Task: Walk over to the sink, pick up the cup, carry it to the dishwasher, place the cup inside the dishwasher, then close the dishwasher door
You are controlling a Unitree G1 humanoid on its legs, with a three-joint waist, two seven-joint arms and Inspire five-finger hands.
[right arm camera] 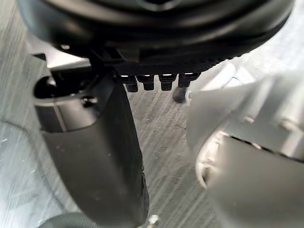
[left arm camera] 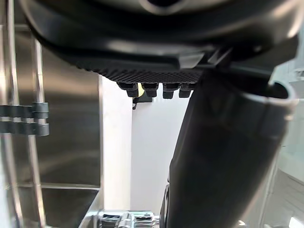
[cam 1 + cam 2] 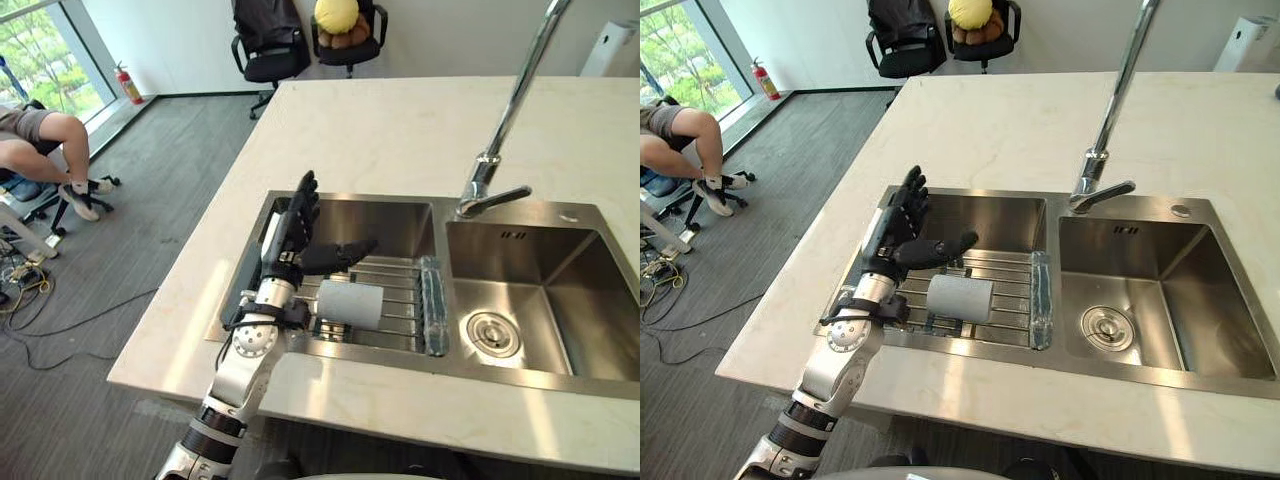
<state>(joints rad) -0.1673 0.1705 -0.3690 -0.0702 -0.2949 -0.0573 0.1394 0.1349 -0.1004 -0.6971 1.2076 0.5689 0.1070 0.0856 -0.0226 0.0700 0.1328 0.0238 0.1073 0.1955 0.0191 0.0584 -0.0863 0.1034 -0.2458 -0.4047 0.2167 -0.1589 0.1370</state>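
Directly below the head cameras lies a pale cream stone surface (image 3: 400, 130) with a double-basin stainless steel sink (image 3: 560, 215) set into it and a tall curved chrome faucet (image 3: 520, 90) rising from the sink's back rim between the two basins. The left basin holds a wire steel rack (image 3: 400, 290), and on that rack, lying on its side, is the light grey cylindrical cup (image 3: 350, 303). A translucent bluish strip (image 3: 433, 305) lies along the rack's right edge, next to the divider. The right basin shows a round metal drain (image 3: 493, 333) in its floor. The robot's dark left hand (image 3: 290, 235) reaches in over the near left corner of the sink and hangs above the left basin, just behind the cup and to its left. Its fingers (image 3: 303, 195) are released and point straight away from the robot, while the thumb (image 3: 340, 252) stretches sideways just above the cup; nothing is grasped. In the right wrist view, the dark right hand (image 1: 156, 33) hangs over grey carpet, and its fingers (image 1: 147, 81) look straight and hold nothing. Beyond the surface, on the grey carpeted floor (image 3: 170, 200), stand two black office chairs (image 3: 270, 45), one carrying a yellow plush toy (image 3: 336, 14). A red fire extinguisher (image 3: 128, 85) sits by the window, and a seated person's bare legs (image 3: 50, 140) show at the far left.
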